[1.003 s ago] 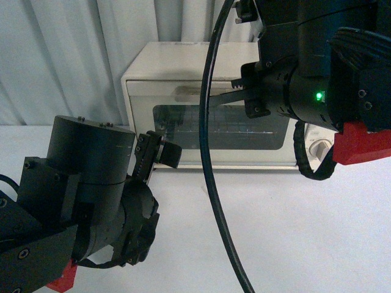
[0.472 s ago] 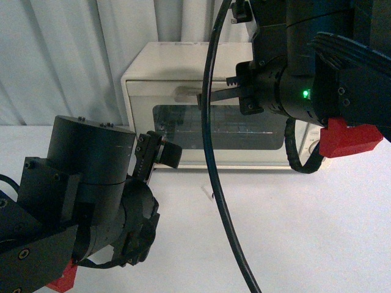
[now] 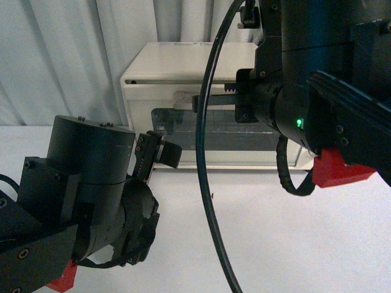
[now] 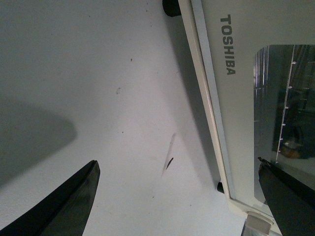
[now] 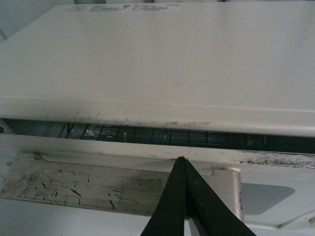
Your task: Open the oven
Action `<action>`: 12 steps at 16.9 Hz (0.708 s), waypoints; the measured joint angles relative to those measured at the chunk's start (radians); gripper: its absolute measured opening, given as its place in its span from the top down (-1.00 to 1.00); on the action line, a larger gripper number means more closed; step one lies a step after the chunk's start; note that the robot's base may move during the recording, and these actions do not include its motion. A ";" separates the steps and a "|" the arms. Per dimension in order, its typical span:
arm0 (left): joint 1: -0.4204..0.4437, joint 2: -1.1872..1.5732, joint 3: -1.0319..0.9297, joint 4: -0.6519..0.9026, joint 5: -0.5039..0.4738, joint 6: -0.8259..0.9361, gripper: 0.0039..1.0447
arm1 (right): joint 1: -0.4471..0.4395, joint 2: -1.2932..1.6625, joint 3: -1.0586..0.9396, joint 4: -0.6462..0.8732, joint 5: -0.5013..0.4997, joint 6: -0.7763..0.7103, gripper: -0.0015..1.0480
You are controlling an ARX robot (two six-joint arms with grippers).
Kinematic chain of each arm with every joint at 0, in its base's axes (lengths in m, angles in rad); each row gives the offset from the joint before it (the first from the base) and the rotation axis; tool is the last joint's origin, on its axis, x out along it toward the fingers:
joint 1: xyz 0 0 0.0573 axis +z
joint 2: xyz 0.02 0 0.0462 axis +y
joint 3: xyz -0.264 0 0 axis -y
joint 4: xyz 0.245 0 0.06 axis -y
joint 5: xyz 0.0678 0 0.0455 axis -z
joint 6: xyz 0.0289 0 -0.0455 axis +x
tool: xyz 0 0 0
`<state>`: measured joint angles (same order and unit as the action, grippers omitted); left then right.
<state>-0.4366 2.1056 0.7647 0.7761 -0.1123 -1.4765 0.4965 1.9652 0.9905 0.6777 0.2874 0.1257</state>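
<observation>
Where cream oven [image 5: 157,59] gapes, scuffed flat handle [image 5: 74,184]

My left arm [image 3: 91,177] and right arm [image 3: 324,73] are matte black with small screws; behind my right gripper [image 3: 197,101], a green light [image 3: 299,122], red block [image 3: 339,172] and black cable [image 3: 204,183]

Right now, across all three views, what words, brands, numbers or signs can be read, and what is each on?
"TOSHIBA": grey capitals on the toaster oven door frame, beside the glass window, in the left wrist view.
Sticker on the oven's top, in the right wrist view: print too small to read.
Front view: nothing legible.
</observation>
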 joint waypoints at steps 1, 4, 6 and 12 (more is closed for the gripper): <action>0.000 0.000 0.000 0.000 0.000 0.000 -0.88 | 0.011 -0.011 -0.021 0.008 0.014 0.015 0.96; 0.000 0.000 0.000 0.000 0.000 0.000 -0.88 | 0.066 -0.053 -0.110 0.022 0.055 0.052 0.96; 0.000 0.000 0.000 0.000 0.000 0.000 -0.88 | 0.103 -0.088 -0.179 0.019 0.056 0.076 0.96; -0.005 0.000 -0.007 0.002 0.003 0.011 -0.88 | 0.076 -0.342 -0.442 -0.050 0.231 0.029 0.96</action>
<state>-0.4412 2.1056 0.7578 0.7780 -0.1093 -1.4654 0.5724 1.6234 0.5484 0.6273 0.5182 0.1551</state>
